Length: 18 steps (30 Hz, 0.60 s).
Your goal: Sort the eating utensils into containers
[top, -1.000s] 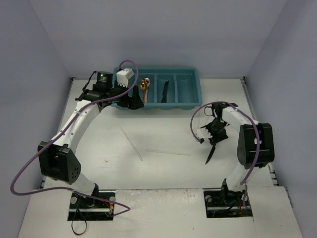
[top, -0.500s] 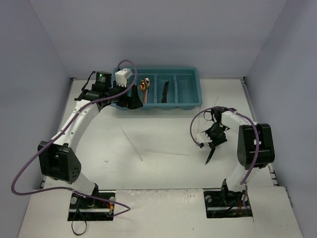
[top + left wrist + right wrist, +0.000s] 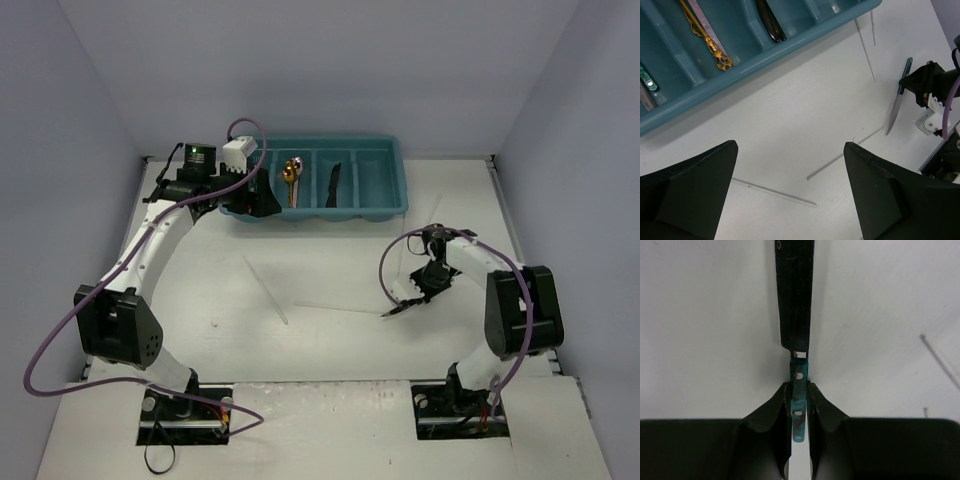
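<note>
A knife [image 3: 795,300] is pinched by its handle between the right fingers [image 3: 769,412], perhaps touching the counter [image 3: 700,315]; the left fingers [image 3: 690,190] are spread

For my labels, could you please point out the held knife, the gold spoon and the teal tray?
knife [image 3: 795,295], right wrist view, on its dark blade.
gold spoon [image 3: 290,171], top external view, on its bowl.
teal tray [image 3: 397,178], top external view, on its right wall.

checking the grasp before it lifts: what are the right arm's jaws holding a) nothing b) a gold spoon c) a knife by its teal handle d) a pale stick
c: the right arm's jaws pinch the knife by its teal handle, dark blade pointing away
</note>
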### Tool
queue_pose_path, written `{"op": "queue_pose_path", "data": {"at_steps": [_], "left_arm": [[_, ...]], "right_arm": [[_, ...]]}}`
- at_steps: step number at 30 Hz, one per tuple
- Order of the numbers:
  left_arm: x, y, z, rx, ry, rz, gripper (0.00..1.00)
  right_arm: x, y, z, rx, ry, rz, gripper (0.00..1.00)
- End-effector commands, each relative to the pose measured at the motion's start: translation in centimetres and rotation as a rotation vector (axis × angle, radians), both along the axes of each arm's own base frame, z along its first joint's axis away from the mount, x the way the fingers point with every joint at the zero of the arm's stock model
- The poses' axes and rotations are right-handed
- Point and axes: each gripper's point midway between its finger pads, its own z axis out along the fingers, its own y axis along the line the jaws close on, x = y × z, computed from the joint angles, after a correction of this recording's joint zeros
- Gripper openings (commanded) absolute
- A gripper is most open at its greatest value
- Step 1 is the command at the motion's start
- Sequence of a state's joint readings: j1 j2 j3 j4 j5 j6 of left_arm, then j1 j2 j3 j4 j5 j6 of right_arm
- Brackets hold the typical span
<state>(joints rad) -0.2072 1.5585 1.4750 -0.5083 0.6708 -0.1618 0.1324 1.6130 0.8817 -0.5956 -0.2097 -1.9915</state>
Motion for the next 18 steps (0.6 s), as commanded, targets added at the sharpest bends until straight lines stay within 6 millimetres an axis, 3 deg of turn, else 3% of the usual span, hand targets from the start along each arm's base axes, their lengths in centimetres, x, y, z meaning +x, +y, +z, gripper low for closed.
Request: {"op": "queue_pose_path", "data": {"at_steps": [1, 4, 8, 10, 13, 18], "left_arm": [[0.0, 0.1, 2.7, -0.038, -0.066, 0.0, 0.86], [-0.1, 0.5, 2.6, -0.033, -0.067, 0.011, 0.86], [0.0, 1.3, 2.7, -0.032, -0.07, 0.037, 0.86], [0.3, 2.1, 3.0, -0.04, -0.075, 0.072, 0.86], [1.0, 3.4, 3.4, -0.08, -0.081, 0.144, 0.87], [2.0, 6.5, 4.2, -0.156, -0.055, 0.277, 0.87]], "right_arm": [[-1.0, 4.9, 2.9, 0.131, -0.101, 0.728, 0.0], [-1.6, 6.0, 4.9, 0.173, -0.137, 0.717, 0.0], [-0.7, 9.0, 8.8, 0.284, -0.215, 0.606, 0.0], [0.8, 12.1, 12.7, 0.422, -0.261, 0.48, 0.0], [2.3, 15.8, 16.8, 0.565, -0.229, 0.288, 0.0], [5.4, 19.4, 21.7, 0.74, -0.12, -0.032, 0.0]]}}
